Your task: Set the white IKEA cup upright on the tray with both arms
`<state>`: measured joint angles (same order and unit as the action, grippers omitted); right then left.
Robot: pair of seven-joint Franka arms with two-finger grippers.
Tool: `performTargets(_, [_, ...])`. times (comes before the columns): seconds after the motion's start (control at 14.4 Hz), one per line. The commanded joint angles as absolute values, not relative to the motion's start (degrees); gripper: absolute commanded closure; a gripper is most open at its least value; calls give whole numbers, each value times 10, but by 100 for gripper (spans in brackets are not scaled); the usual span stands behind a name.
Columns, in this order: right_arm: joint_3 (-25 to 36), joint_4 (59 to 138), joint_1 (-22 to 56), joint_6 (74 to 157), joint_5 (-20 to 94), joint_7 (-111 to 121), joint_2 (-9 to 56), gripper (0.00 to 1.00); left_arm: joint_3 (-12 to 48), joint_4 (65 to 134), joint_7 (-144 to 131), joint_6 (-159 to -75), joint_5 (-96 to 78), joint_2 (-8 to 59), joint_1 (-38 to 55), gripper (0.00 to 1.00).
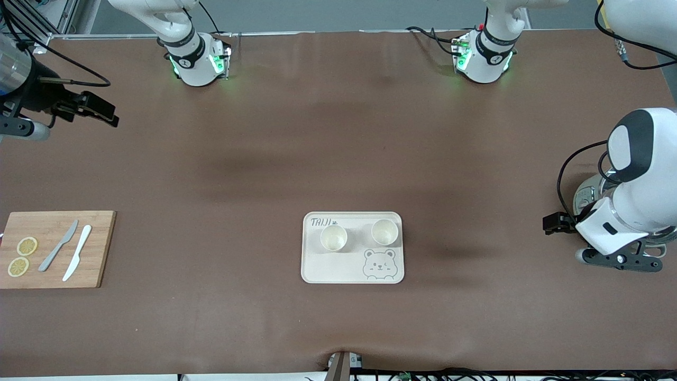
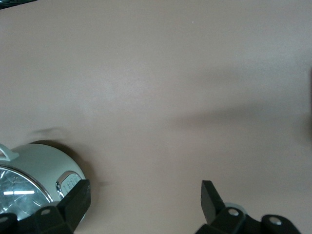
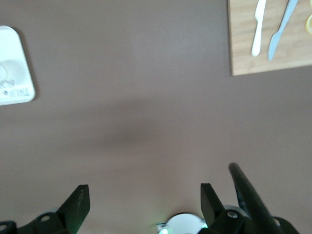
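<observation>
- Wide apart, my left gripper [image 2: 144, 204] holds nothing, hanging over bare table [image 1: 338, 132] beside a round metal pot [image 2: 34, 180] at the left arm's end.
- Equally wide and empty, my right gripper [image 3: 144, 204] hangs over the right arm's end.
- Two white cups [image 1: 334, 237] [image 1: 384, 231] stand upright on the tray [image 1: 338, 272].
- A cutting board [image 1: 100, 248] carries two knives [image 1: 58, 245] [image 1: 77, 252] and lemon slices [image 1: 27, 246].

surface: brown table [image 1: 338, 132] | on it: tray [image 1: 312, 272], wooden cutting board [image 1: 100, 248], glass-lidded pot [image 1: 584, 198]
</observation>
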<state>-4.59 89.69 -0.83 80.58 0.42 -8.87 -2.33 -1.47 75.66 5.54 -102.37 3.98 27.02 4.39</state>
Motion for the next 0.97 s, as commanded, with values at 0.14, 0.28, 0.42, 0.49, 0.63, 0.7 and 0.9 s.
performTargets(0.14, [-46, 912, -40, 815, -11, -26, -35, 0, -17, 761, 62, -1017, 43, 258, 43, 0])
performTargets(0.28, [-46, 914, -52, 815, -11, -12, -44, 0, -17, 761, 59, -1017, 43, 258, 43, 0])
performTargets(0.42, [-46, 925, -67, 829, -11, 21, -47, 0, -17, 761, 58, -1017, 43, 258, 43, 0])
performTargets(0.49, [-46, 934, -75, 835, -11, 38, -51, 0, -17, 761, 57, -1016, 43, 258, 43, 0])
performTargets(0.63, [-46, 947, -78, 838, -11, 41, -55, 0, -17, 761, 55, -1016, 43, 258, 43, 0])
performTargets(0.7, [-47, 950, -77, 838, -11, 41, -57, 0, -17, 761, 55, -1016, 43, 258, 43, 0])
performTargets(0.9, [-47, 951, -76, 838, -11, 41, -57, 0, -17, 761, 55, -1016, 43, 258, 44, 0])
